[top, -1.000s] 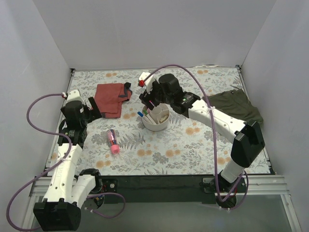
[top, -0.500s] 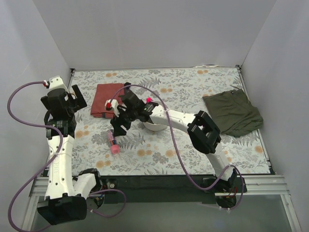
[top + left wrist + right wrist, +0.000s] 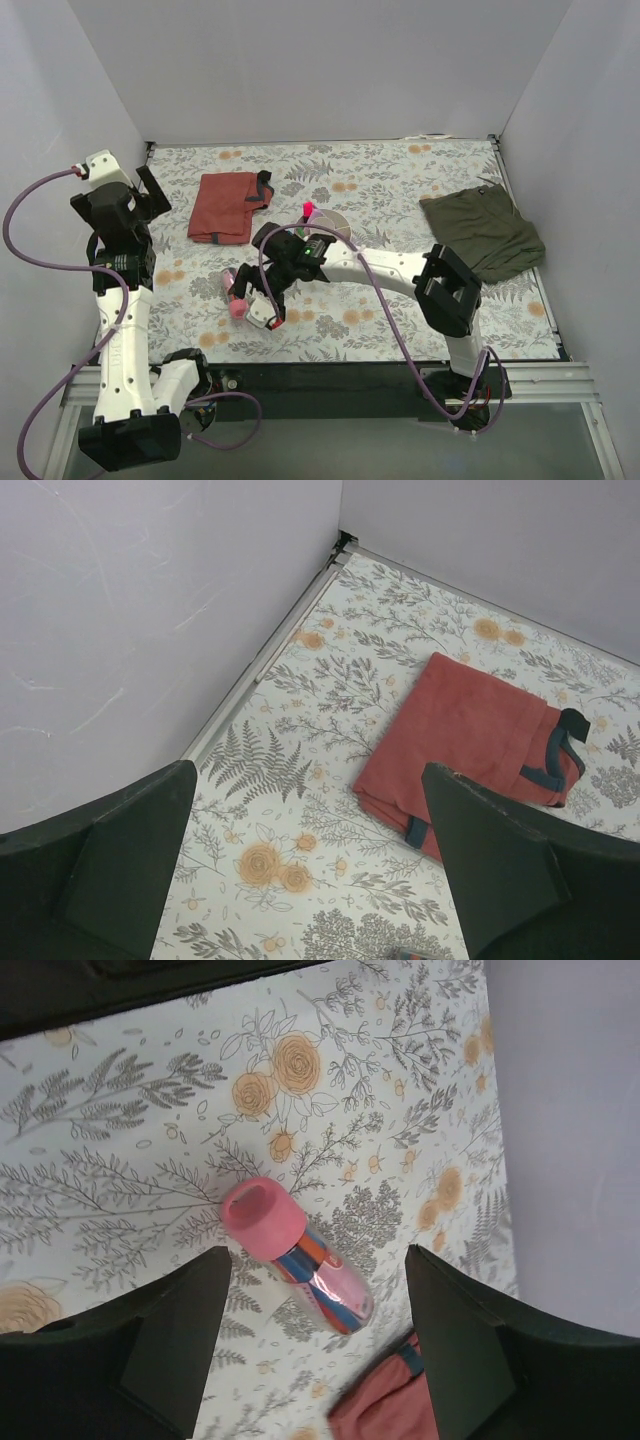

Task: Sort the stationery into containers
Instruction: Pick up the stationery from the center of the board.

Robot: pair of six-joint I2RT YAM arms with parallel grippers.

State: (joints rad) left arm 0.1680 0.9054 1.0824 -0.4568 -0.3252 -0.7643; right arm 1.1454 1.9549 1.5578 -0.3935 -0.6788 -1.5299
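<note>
right gripper [image 3: 312,1262] has swung off the organiser [image 3: 336,222], which is now behind it. it hovers over the pink-capped highlighter [image 3: 298,1257], jaws spread, holding nothing. the highlighter lies flat between the fingers, so this reads as the next pick. left gripper [image 3: 310,872] is also spread and idle.

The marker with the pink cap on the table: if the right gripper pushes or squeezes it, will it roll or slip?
The marker looks round and lies on its side on the flat table, so a sideways push would probably roll it. Its glossy printed barrel might slip a little when squeezed. It looks rigid and small, so it is likely light.
</note>
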